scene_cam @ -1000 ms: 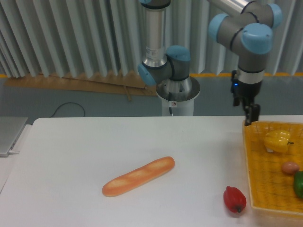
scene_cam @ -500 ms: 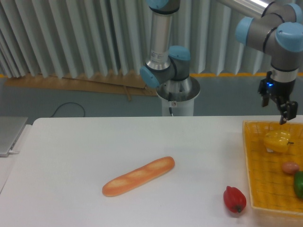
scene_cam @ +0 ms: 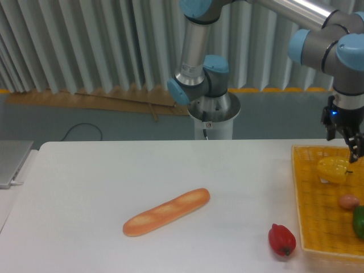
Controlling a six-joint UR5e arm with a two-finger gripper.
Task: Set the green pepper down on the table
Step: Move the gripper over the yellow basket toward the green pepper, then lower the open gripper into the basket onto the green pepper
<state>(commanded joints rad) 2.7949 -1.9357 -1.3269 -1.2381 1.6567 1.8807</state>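
The green pepper sits in the yellow basket, right at the picture's right edge, so only part of it shows. It looks small, smooth and shiny, so it is likely light but slippery. It is round and bumpy. A good way to take it would be across its fat middle, from above, with a soft squeeze.

The pincer hangs over the far end of the basket, high above it. It is well apart from the green pepper. It holds nothing, and it stands wide open.

In the basket: one green pepper, one yellow pepper, and one small brown thing, maybe an egg. On the white table: one long bread and one red pepper.
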